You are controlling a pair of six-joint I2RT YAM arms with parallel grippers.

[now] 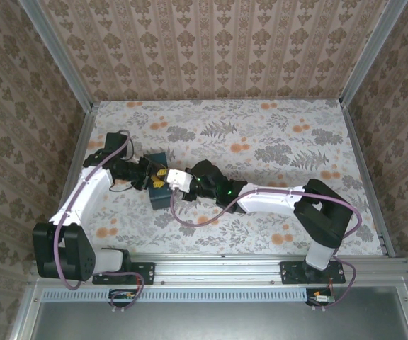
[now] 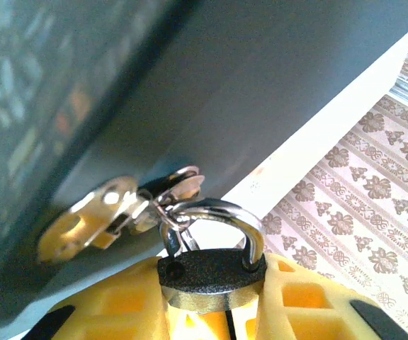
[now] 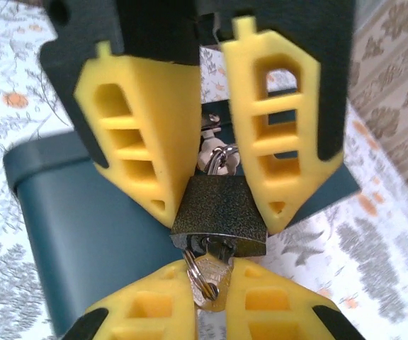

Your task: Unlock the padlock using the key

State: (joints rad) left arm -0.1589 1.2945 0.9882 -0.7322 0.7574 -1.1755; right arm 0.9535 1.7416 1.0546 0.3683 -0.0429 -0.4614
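Holding the small black-and-brass metal padlock (image 2: 211, 275) by its body looks right to you: it is likely rigid, dense and slick, so it may twist. Your left gripper (image 3: 222, 207) pinches it where it hangs from the silver hasp (image 2: 91, 223) of the dark teal box (image 3: 83, 212), lid shut, contents hidden. Your right gripper (image 3: 210, 269) nips the brass key (image 3: 205, 280) in the keyway.
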